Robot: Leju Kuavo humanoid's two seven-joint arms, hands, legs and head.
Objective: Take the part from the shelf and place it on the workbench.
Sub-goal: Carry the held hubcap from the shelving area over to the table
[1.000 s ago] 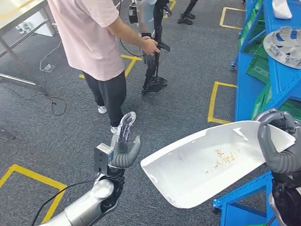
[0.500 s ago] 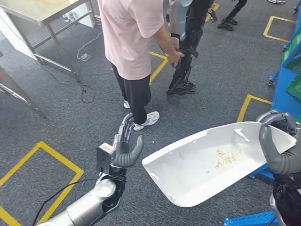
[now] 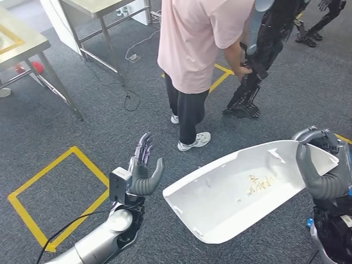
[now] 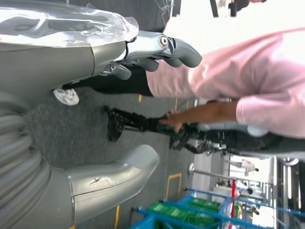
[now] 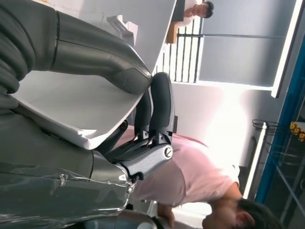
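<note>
my right hand (image 3: 322,170) clamps the near end of the part (image 3: 245,190), thumb laid across its upper face and the darker fingers curled over the edge; the right wrist view shows the same grip, thumb (image 5: 104,62) on the white surface (image 5: 72,102) and fingers wrapped under the rim. the part is a long white shell panel, held in the air over the grey carpet (image 3: 91,137), its hollow side up, running from my right hand out toward the middle of the head view, with faint yellowish writing on the inside. it touches nothing but that hand. my left hand (image 3: 143,168) is raised beside the far end of the part, apart from it, fingers spread and holding nothing; the left wrist view shows its thumb (image 4: 115,174) and fingers (image 4: 158,50) wide apart with only air between them.

ahead of me a person in a pink shirt (image 3: 199,38) and dark trousers stands bent over, one hand on the arm of another dark robot (image 3: 257,66) standing on the carpet. to the far left i see metal tables (image 3: 91,8) on slanted legs, with a cable (image 3: 128,99) trailing across the floor near them. a yellow tape square (image 3: 58,192) is marked on the carpet just left of my left arm, and more yellow tape (image 3: 220,77) lies by the person's feet.
</note>
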